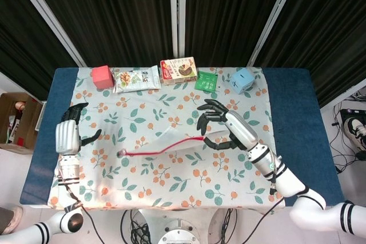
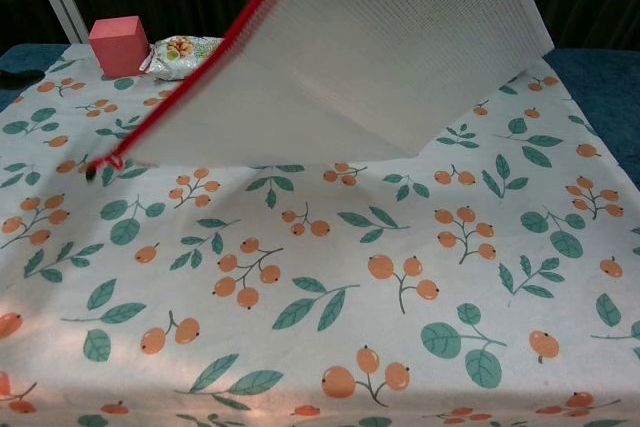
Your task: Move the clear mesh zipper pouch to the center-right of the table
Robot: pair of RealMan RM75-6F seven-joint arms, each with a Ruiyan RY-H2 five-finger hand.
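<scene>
The clear mesh zipper pouch (image 1: pixel 167 147) hangs tilted above the middle of the table, its red zipper edge running from centre-left up to my right hand (image 1: pixel 225 129). That hand pinches the pouch's right end between thumb and fingers. My left hand (image 1: pixel 68 135) is open at the table's left edge, apart from the pouch. In the chest view the pouch (image 2: pixel 380 57) fills the upper half. Its red zipper edge slants down to the zipper pull (image 2: pixel 96 168), which is low over the cloth. Neither hand shows clearly there.
Along the far edge stand a red cube (image 1: pixel 103 76), a snack bag (image 1: pixel 136 78), a printed box (image 1: pixel 178 70), a green packet (image 1: pixel 206 81) and a blue cube (image 1: pixel 242 79). The floral cloth (image 1: pixel 171 187) covers the table; blue margins flank it.
</scene>
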